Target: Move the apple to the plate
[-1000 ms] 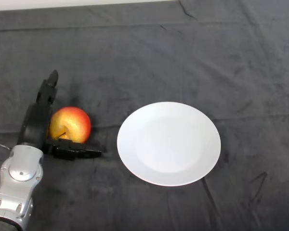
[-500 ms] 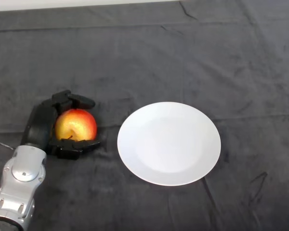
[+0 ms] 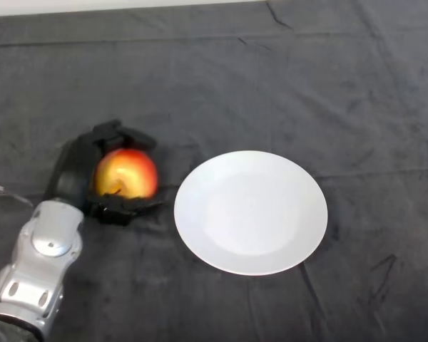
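Note:
A red and yellow apple sits in my black left hand at the left of the dark cloth. The fingers curl over its far side and the thumb wraps under its near side, so the hand is shut on it. A round white plate lies flat just to the right, its left rim a short gap from the apple. Whether the apple rests on the cloth or is lifted off it cannot be told. My silver-grey forearm comes in from the lower left.
The dark wrinkled cloth covers the whole table. A pale strip of the table's far edge shows along the top left.
The fingers, straight a second ago, have curled round the apple. Hand and apple have since shifted right and slightly away from me, closer to the plate.

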